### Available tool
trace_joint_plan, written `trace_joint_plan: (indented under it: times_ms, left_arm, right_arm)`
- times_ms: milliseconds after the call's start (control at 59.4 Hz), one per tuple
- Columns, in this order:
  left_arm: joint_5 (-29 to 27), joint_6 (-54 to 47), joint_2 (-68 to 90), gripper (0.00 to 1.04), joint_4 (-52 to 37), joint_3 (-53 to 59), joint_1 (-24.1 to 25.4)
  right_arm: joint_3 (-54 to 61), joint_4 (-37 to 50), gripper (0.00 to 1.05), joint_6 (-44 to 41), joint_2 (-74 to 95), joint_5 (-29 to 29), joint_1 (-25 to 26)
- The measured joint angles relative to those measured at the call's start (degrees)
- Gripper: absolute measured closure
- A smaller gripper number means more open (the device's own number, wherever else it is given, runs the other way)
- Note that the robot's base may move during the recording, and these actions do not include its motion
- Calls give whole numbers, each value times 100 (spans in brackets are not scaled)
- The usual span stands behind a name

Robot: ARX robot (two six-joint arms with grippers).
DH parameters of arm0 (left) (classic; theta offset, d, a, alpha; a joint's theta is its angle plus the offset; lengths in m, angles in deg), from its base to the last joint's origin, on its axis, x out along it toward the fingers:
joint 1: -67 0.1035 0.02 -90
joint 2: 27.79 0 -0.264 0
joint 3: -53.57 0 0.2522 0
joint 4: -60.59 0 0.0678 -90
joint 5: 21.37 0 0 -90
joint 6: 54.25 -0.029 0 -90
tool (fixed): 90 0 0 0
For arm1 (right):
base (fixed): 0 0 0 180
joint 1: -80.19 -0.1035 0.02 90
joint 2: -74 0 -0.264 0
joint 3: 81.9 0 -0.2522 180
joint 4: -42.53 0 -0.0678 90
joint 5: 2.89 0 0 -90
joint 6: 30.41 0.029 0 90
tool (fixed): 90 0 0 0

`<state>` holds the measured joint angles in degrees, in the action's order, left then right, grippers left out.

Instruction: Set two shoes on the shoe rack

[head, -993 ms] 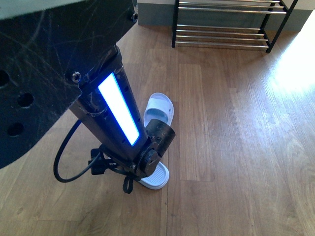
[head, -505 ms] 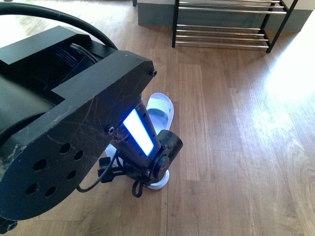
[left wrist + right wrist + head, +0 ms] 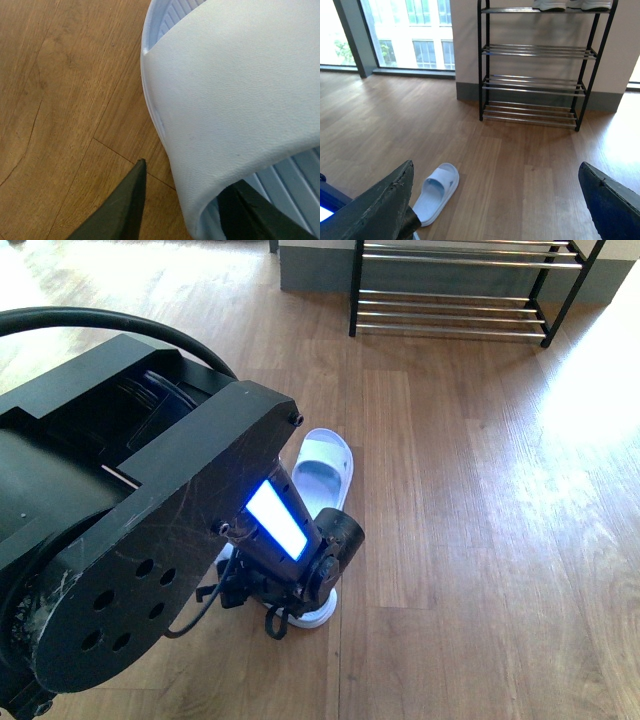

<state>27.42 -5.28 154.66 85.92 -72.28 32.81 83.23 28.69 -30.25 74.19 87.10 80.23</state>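
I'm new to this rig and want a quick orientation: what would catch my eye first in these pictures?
The big black left arm, with a glowing blue-white light strip, fills the near left of the front view. Its left gripper is closing astride one edge of a pale blue slide on the wooden floor. A black shoe rack with chrome rods stands farther ahead, to the right.

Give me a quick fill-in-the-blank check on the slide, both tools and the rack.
1. On the pale blue slide, the closing left tool has one finger under the ___.
2. The right tool is wide ___ and holds nothing.
3. White-soled shoes sit on the shoe rack's ___ tier.
Missing: strap; open; top.
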Motion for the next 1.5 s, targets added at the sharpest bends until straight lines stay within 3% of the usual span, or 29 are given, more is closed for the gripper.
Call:
trace_joint_plan:
  times_ms: [236,421,623,859,1044,1280,1498]
  left_arm:
    - [13,-11,55,103,-114,17,28]
    - [487,-507,-262,103,-378,396,98]
    - [979,-1687,-1357,103,-1198,1510,190]
    - [1296,-3390,-4299,103,-2743,4063,507]
    - [1447,-3753,-6561,103,-3368,6124,699]
    - [1486,-3821,-10107,103,-2848,8400,1217]
    - [1742,-4124,-12194,103,-2072,9211,1947]
  right_arm:
    - [0,0,9,0,0,0,2]
    - [0,0,9,0,0,0,0]
    - [0,0,9,0,0,0,0]
    - [0,0,9,0,0,0,0]
    - [0,0,9,0,0,0,0]
    - [0,0,9,0,0,0,0]
    - [0,0,9,0,0,0,0]
